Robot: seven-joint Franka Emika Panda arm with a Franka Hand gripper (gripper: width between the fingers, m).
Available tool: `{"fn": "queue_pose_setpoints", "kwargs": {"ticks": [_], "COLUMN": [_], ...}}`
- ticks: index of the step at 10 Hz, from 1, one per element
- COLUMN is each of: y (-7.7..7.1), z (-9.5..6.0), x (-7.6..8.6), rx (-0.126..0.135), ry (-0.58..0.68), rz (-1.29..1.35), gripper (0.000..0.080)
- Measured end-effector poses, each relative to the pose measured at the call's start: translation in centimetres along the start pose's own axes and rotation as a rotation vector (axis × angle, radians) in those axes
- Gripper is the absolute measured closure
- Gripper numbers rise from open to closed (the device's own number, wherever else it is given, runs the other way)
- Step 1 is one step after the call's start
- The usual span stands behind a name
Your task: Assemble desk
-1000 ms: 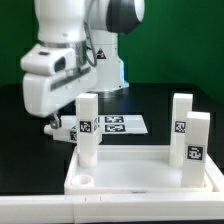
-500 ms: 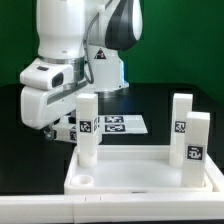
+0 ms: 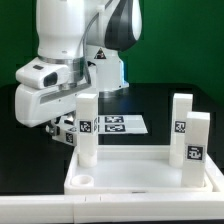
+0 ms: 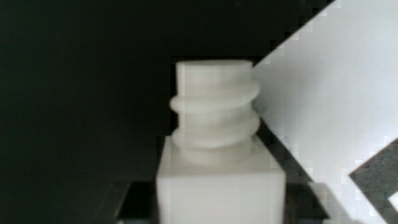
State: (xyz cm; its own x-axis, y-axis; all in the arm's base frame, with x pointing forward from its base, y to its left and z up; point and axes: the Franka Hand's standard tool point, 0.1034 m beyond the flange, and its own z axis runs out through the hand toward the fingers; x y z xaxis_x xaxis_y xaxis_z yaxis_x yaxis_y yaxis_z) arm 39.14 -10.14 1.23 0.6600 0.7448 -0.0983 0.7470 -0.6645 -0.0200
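Black table (image 3: 160, 108). Tabletop (image 3: 140, 180) lies near, three legs standing in it. Marker board (image 3: 122, 125) flat, farther back. Fourth leg (image 3: 68, 129) at exterior view's left, partly hidden.

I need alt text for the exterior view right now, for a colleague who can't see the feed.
A white tabletop lies tray-like on a black table with three white tagged legs standing in its corners. The robot arm reaches down behind the exterior view's left corner; beyond lies the marker board.
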Motion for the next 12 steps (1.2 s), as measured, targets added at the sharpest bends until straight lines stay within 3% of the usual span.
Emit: {"fn": "queue_pose_setpoints", "kwargs": {"ticks": [1, 2, 3, 4, 6, 9, 10, 12], "y": [0.3, -0.2, -0.4, 0.0, -0.3, 0.1, 0.1, 0.5], "z": [-0.1, 0.2, 0.3, 0.2, 0.4, 0.5, 0.5, 0.4], "x": [-1.9, -3.1, -3.1, -3.0, -3.1, -4.5, -4.7, -4.8], "rx": [0.009, 0.056, 0.118, 0.1, 0.104, 0.074, 0.097, 0.101], "ry": [0.012, 0.003, -0.014, -0.01, -0.019, 0.013, 0.02, 0.033], "rz": [0.223, 0.442, 0.57, 0.624, 0.756, 1.226, 1.339, 1.446], "gripper": [0.0516, 0.0516, 0.0516, 0.0516, 0.0515, 0.0515, 0.0515, 0.0515]}}
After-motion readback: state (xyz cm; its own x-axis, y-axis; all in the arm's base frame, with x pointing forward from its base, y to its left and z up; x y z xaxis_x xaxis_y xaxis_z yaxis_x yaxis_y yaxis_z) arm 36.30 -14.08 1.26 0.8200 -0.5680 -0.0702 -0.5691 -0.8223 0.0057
